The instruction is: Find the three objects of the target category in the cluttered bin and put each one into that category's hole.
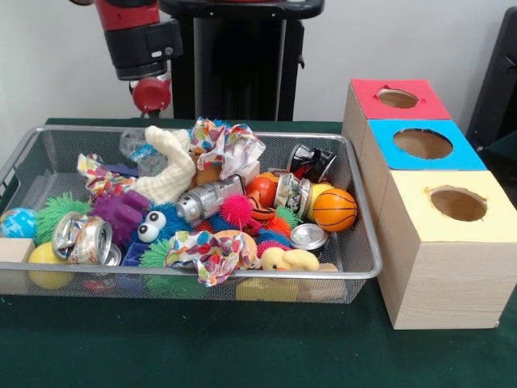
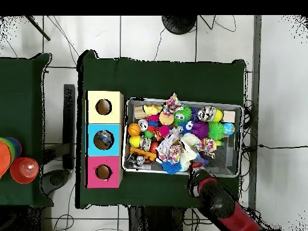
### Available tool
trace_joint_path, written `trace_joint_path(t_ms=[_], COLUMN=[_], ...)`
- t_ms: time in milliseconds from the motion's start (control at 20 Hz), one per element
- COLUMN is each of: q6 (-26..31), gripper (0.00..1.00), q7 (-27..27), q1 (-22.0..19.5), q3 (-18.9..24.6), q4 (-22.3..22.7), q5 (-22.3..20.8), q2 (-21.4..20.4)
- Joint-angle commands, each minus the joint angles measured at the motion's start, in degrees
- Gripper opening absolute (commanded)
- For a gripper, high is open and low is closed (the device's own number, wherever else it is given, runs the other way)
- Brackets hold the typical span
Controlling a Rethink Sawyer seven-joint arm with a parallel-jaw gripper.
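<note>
Bottles are mostly hiding from you: one see-through plastic bottle with a blue-white label [image 1: 139,149] is lying at the far left of the silver wire-mesh bin [image 1: 365,252], beside a cream knitted toy [image 1: 171,166]. Crushed metal cans [image 1: 85,240] and patterned paper wads [image 1: 212,250] are crowding it. The hand [image 1: 151,94] is hovering above that corner; you cannot tell its state.
</note>
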Motion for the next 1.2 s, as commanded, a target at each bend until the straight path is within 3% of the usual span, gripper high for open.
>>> trace_joint_path(t_ms=[50,200,350,550,800,1000,1200], q6=[-5.80,-5.58,-8.16,-13.30,-13.73,-12.30,-7.99], gripper=[1.00,1.00,1.00,1.00,1.00,1.00,1.00], q7=[11.27,9.80,7.12,4.14,4.85,5.65,5.94], q1=[1.43,1.22,0.77,5.24,12.18,13.91,17.19], q3=[3.66,2.65,2.09,-2.97,-9.52,-10.59,-13.62], q4=[4.27,4.16,1.37,-4.63,-5.03,-4.94,-2.69], q5=[-2.27,-2.79,-5.84,-8.97,-5.36,-3.82,-1.36], q2=[-1.92,-3.43,-1.56,2.54,0.76,-0.06,-5.66])
